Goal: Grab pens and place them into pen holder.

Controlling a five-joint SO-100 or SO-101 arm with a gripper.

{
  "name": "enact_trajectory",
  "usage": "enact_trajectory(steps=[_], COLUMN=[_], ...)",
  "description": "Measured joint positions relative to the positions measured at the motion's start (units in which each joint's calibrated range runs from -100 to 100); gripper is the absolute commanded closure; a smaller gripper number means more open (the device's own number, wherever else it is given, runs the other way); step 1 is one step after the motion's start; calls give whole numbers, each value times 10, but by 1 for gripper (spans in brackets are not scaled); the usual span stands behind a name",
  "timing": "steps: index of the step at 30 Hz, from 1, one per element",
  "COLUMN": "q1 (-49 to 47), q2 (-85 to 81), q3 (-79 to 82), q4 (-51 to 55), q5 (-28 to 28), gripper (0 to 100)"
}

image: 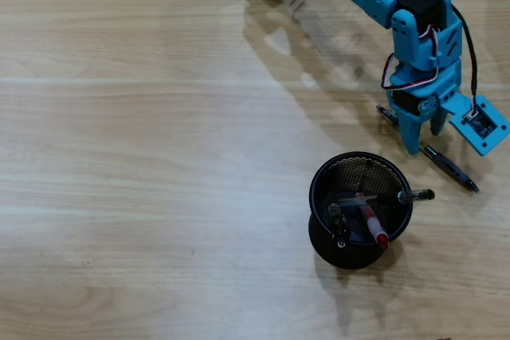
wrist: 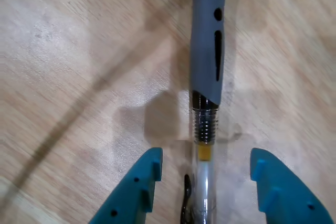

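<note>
On the table [image: 143,157], right of centre in the overhead view, the holder [image: 358,211] stands upright with three pens inside: a red one [image: 374,227] leaning toward the near rim, a black-and-clear one [image: 338,221] at the left, and another black-and-clear one [image: 414,195] lying across the opening with its end over the right rim. The last pen [image: 448,166] lies flat on the wood above and to the right of the holder, apart from it.

The gripper [image: 424,139] is lowered over this pen. In the wrist view the two blue fingers [wrist: 137,192] stand apart, one on each side of the clear barrel, neither touching it; the gripper [wrist: 206,169] is wide open and holds nothing. The pen [wrist: 207,72] runs lengthwise between them, grey grip farther out, yellow band just at the finger line.

Assessment: three of four pens are stowed; the step in hand is the grasp of the fourth. The pen sits roughly centred in the gap, so closing should catch the barrel. Height above the table cannot be judged. After closing, a lift and a short carry to the holder are required, with the pen tilted so one end enters clear of the pen lying across the rim.
</note>
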Motion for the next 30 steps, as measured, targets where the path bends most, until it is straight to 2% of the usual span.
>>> enact_trajectory(steps=[7,15,22,30], q1=[4,5,4,5], q2=[3,25,26,26], q3=[5,8,9,10], q4=[0,-8,-9,-9], q5=[0,-15,-15,-17], gripper=[80,86,98,98])
